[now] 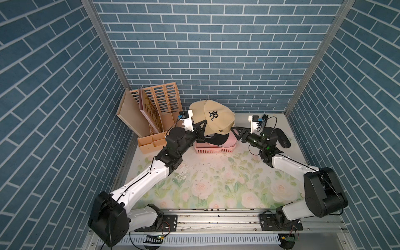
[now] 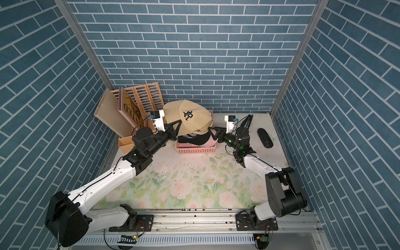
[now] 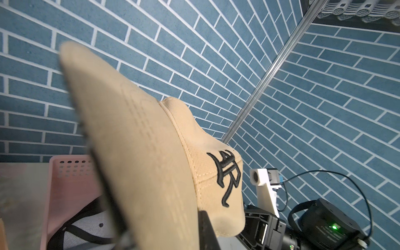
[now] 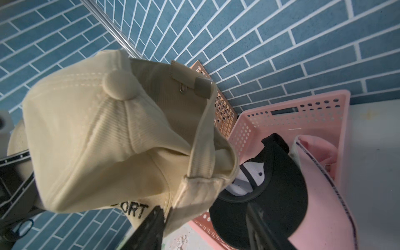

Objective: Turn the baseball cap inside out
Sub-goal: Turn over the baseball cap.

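**Ana:** Where is the tan cap (image 1: 213, 118) (image 2: 190, 118)?

**Ben:** It is up in the air at the back of the worktop (image 1: 216, 184), over the pink basket (image 1: 214, 149). It is right side out, and the black stitched letters face up in both top views.

**Ana:** What has hold of it?

**Ben:** The left claw (image 1: 203, 131) (image 2: 176, 129) is pinched tight on the cap at the brim side. From that arm's wrist, the brim fills most of the picture (image 3: 140, 162).

**Ana:** And the right claw (image 1: 234, 131) (image 2: 210, 129)?

**Ben:** Its jaws stand partway apart at the cap's back rim and have hold of nothing. From its wrist, the hanging rim (image 4: 194, 194) lies between the two fingers (image 4: 151, 227). One finger sits right by the stitched lettering. I cannot tell whether it touches the cloth.

**Ana:** Is there anything in the basket (image 4: 303, 112)?

**Ben:** There is a black cap (image 4: 270, 205) with a pink cap (image 4: 324, 194) beside it. Both lie below the tan one.
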Robot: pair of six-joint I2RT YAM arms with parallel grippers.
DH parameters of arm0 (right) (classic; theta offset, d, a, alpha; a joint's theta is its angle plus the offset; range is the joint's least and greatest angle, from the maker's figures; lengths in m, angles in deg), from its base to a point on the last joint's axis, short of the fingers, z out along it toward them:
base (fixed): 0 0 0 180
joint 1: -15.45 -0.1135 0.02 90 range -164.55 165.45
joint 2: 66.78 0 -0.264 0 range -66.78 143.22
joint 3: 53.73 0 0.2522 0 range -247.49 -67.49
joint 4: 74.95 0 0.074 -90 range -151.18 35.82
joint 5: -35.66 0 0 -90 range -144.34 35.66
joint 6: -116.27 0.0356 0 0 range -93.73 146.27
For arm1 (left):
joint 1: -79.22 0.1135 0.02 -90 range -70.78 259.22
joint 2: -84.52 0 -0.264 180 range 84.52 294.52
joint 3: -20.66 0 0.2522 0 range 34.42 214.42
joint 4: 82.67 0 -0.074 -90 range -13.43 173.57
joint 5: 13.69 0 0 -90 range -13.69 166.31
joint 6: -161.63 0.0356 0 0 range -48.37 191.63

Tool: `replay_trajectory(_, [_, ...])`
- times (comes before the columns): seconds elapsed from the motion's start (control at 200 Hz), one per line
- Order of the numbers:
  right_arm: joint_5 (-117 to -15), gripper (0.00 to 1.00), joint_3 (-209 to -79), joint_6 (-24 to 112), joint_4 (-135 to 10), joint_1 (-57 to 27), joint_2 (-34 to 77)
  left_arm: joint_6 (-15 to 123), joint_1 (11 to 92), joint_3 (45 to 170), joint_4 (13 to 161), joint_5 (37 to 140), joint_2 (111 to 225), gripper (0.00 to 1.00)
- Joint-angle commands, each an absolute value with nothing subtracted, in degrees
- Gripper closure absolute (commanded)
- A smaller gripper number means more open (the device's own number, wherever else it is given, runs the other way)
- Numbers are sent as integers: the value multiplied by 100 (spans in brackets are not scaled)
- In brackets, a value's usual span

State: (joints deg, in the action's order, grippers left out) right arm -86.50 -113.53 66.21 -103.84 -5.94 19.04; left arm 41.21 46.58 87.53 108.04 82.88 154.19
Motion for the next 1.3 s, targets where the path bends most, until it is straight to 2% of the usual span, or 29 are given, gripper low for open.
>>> replay_trajectory(0.0, [-8814,48,-11571,6940,-10879,-620,2052,4151,4646,8753,11249,8375,15150,100])
replay_trajectory(0.205, [-9169,74,-11600,7083,-11502,-626,2163,3980,4650,8690,11525,8727,15116,100])
replay_trajectory(0.375, [-9485,82,-11708,6730,-11526,-579,2151,3610,4667,8698,11832,9308,15166,100])
replay_trajectory(0.465, [-9660,83,-11733,6603,-11533,-418,2188,3338,4691,8731,12004,9654,15127,100])
replay_trajectory(0.585, [-9899,80,-11629,6649,-11808,-71,2204,3016,4738,8777,12118,10045,15062,100])
replay_trajectory(0.77, [-9923,77,-11880,6195,-11082,57,2068,2781,4755,8734,12099,10349,15076,100])
replay_trajectory(0.89, [-10012,64,-11890,6213,-11076,40,2096,2178,4888,8467,12906,10608,15274,100])
replay_trajectory(1.02, [-10182,57,-11778,6144,-11047,-2,2058,1457,5128,8423,13699,10919,15624,100])
replay_trajectory(1.16, [-9995,47,-11753,5558,-10060,-28,1590,2357,5127,8814,12387,10522,15602,100])
replay_trajectory(1.295, [-8997,36,-11909,4664,-8165,-35,898,3243,5127,9124,11191,9920,15494,100])
